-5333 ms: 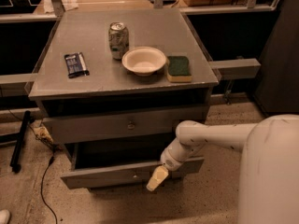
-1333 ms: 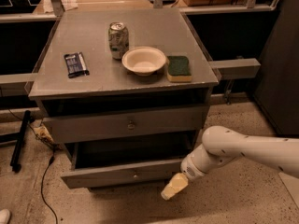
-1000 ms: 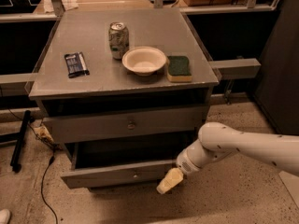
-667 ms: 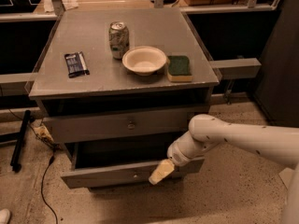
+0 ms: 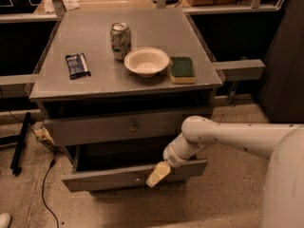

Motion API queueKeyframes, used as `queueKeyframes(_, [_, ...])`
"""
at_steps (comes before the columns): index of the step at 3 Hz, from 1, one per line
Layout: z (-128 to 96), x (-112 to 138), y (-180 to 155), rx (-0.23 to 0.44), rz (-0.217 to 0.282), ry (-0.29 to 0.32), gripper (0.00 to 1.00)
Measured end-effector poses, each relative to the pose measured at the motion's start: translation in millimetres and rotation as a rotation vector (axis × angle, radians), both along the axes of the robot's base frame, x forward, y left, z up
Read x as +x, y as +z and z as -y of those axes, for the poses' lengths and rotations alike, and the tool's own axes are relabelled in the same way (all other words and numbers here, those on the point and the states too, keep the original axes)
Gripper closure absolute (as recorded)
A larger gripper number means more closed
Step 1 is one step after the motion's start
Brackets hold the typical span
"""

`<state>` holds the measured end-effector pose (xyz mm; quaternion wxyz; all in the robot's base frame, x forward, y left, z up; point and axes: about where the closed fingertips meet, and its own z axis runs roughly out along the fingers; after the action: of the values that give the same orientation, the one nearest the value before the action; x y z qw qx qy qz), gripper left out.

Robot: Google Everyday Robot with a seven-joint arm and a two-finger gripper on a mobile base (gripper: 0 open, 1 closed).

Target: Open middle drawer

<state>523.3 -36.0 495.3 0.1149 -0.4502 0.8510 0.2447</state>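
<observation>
Task obj: middle drawer (image 5: 104, 180), grey front w/ small central knob (image 5: 138, 178). It's the lower of the two fronts in view and sits well fwd of the one above, w/ a dark cavity open behind it. Judged part-open.
Gripper: gripper (image 5: 158, 174) is low at that drawer's front, just right of the knob. Can't tell whether it's touching.
Jaws: tan tip reads as one wedge, so can't tell if wide or narrow.
Why held so: arm (image 5: 228, 134) comes in from the right w/ wrist angled down-left, which puts the tip at knob height. Prob. suits a pull along the drawer's travel.
Upper drawer (image 5: 95, 129): shut, not in the way.
Tabletop (image 5: 156, 25): can (image 5: 120, 41), bowl (image 5: 146, 61), green sponge (image 5: 182, 69) and dark packet (image 5: 77, 65) are all up top, well apart from the drawer.
Floor: cable (image 5: 45, 184) and black bar (image 5: 21, 141) lie left of the cabinet, outside the drawer's path.
Risk: robot's own body is near the drawer's right corner and may crowd further travel.
</observation>
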Motion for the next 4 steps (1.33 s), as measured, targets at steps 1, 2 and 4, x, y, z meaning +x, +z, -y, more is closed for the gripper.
queueKeyframes(1, [-1, -5, -16, -0.011, -0.016, 0.006, 0.00])
queueKeyframes(2, [-8, 12, -15, -0.016, 0.010, 0.026, 0.00])
queueKeyframes(4, [-18, 34, -2, -0.012, 0.060, 0.046, 0.00])
